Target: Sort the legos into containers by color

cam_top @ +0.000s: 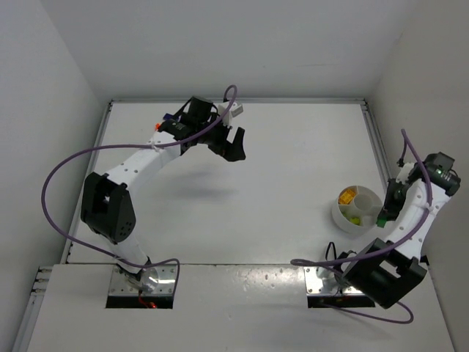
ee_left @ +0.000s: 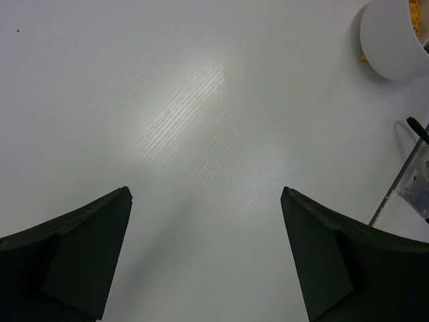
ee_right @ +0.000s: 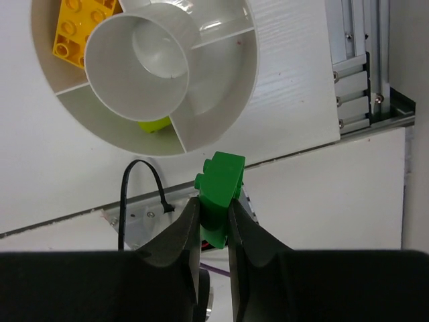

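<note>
A round white divided dish (cam_top: 339,213) sits at the right of the table; it also shows in the right wrist view (ee_right: 221,107) and at the top right of the left wrist view (ee_left: 389,40). One compartment holds a yellow-orange brick (ee_right: 80,27), another a lime brick (ee_right: 154,124). My right gripper (ee_right: 213,204) is shut on a green brick (ee_right: 220,184) and holds it above the table just outside the dish's near rim; the brick shows in the top view (cam_top: 382,218). My left gripper (ee_left: 204,194) is open and empty, high over the far middle of the table (cam_top: 233,143).
A metal rail (ee_right: 352,74) runs along the table's right edge. White walls stand at the left, back and right. A black cable (ee_right: 144,181) hangs near the right gripper. The arm bases (cam_top: 143,282) are bolted at the near edge.
</note>
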Robot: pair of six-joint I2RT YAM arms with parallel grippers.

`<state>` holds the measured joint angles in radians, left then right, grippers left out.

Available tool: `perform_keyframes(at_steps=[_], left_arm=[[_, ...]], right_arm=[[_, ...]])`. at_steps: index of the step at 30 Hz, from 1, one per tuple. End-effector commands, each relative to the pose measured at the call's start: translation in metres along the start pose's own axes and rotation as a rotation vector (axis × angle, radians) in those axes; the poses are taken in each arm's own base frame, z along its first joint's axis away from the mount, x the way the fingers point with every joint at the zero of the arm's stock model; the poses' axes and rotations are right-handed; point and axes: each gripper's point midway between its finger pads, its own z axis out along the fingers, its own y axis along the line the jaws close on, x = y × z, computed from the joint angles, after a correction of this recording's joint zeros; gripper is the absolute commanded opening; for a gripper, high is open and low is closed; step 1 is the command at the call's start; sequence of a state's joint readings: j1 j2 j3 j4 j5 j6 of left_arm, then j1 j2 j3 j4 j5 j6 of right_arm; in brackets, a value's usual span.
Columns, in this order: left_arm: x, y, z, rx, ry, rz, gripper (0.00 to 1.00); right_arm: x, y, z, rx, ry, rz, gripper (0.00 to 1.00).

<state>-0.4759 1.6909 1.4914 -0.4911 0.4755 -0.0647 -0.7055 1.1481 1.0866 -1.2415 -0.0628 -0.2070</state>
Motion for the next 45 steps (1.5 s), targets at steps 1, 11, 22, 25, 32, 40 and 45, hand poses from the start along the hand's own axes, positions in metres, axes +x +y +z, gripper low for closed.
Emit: perform_keyframes(at_steps=[1, 11, 22, 25, 32, 40, 45], left_arm=[[-0.011, 0.001, -0.002, 0.007, -0.024, 0.007, 1.0], [-0.012, 0.001, 0.0, 0.017, -0.024, 0.007, 1.0], [-0.015, -0.001, 0.0, 0.026, -0.024, 0.008, 1.0], [-0.015, -0.001, 0.0, 0.026, -0.024, 0.008, 1.0], [-0.013, 0.001, 0.003, 0.026, -0.016, 0.003, 1.0], [-0.013, -0.001, 0.003, 0.035, -0.016, 0.003, 1.0], [-0.013, -0.001, 0.003, 0.035, -0.016, 0.003, 1.0]], right_arm=[[-0.011, 0.001, 0.002, -0.054, -0.052, 0.015, 0.0], [-0.01, 0.006, 0.008, -0.166, -0.063, 0.033, 0.0], [-0.012, 0.007, 0.015, -0.232, -0.052, 0.05, 0.02], [-0.013, 0.009, 0.015, -0.249, -0.063, 0.04, 0.07], [-0.013, 0.01, 0.022, -0.277, -0.05, 0.048, 0.08], [-0.02, 0.01, 0.021, -0.296, -0.06, 0.04, 0.13], [-0.023, 0.006, 0.024, -0.281, -0.065, 0.036, 0.21]])
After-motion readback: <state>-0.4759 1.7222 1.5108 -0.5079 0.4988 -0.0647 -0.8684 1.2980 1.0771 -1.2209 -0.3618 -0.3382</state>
